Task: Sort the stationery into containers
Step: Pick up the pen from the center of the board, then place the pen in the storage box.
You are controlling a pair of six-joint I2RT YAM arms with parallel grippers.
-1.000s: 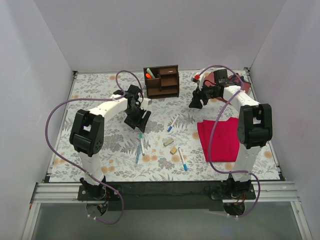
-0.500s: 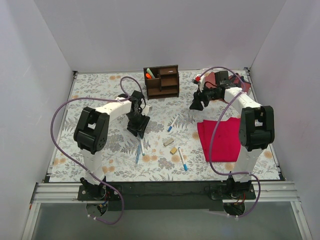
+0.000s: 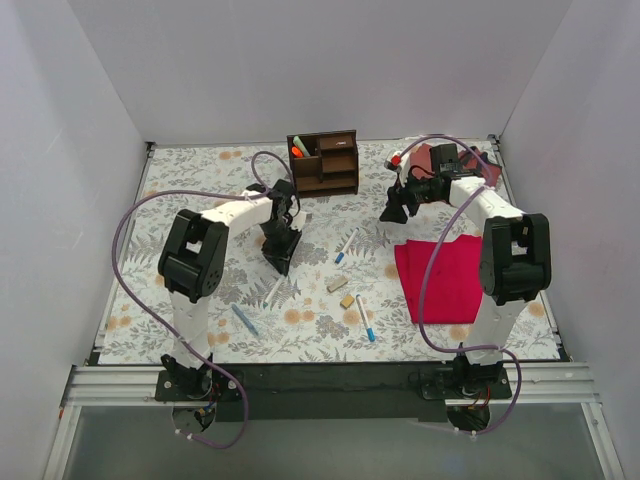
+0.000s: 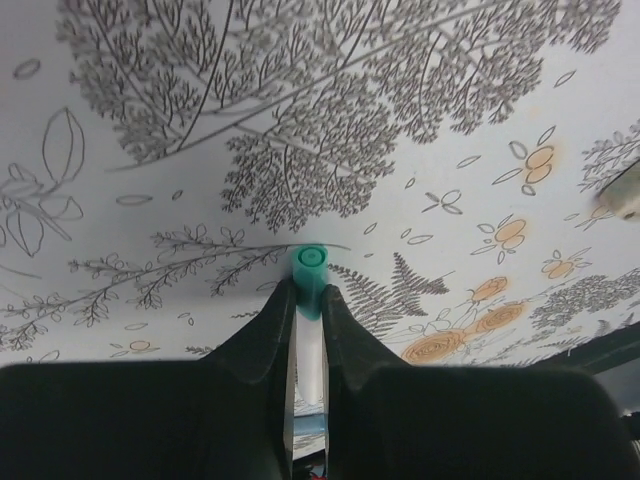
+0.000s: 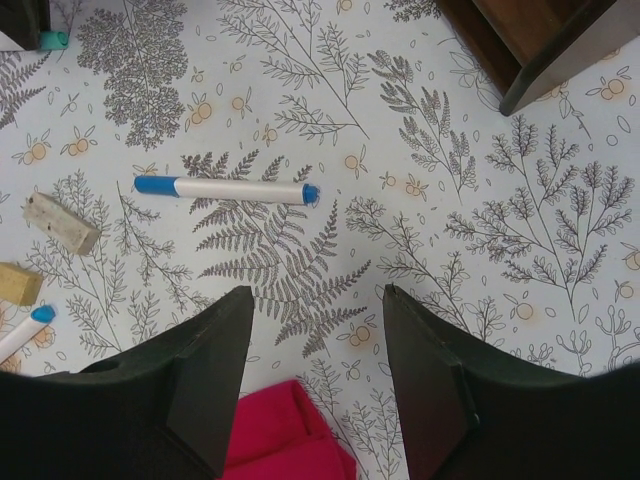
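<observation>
Furthest left, well in front of the dark brown wooden desk organiser (image 3: 325, 163) and left of it, lies a slim blue pen (image 3: 243, 320). A second ago it lay further right, side by side with a white marker. It has since skidded away towards the arm bases, probably knocked as the fingers came down.

Next comes the left gripper (image 3: 279, 256), in front of the organiser's left end. Its jaws stood wide a second ago and have now clenched on that white marker with the green cap (image 4: 309, 262). In the left wrist view the cap pokes out just past the black fingertips (image 4: 270, 325), with the patterned table cover behind it. Whether the marker is off the surface yet cannot be told. I judge that the grasp is made and the carry back to the organiser comes next. Green- and orange-tipped markers (image 3: 298, 149) already stand in its left compartment.

Further right, in front of the organiser's right end, a white pen with blue ends (image 5: 225, 188) lies loose. Nearer the bases are a greyish eraser block (image 5: 62, 222), a tan eraser (image 5: 15, 283) and another blue-tipped pen (image 3: 366, 318). All are unmoved and yet to be sorted.

The right gripper (image 5: 316, 310) hangs to the right of the organiser, above the far edge of the flat red cloth (image 5: 285, 440). It has hardly shifted, and its jaws stand apart with nothing in them.
</observation>
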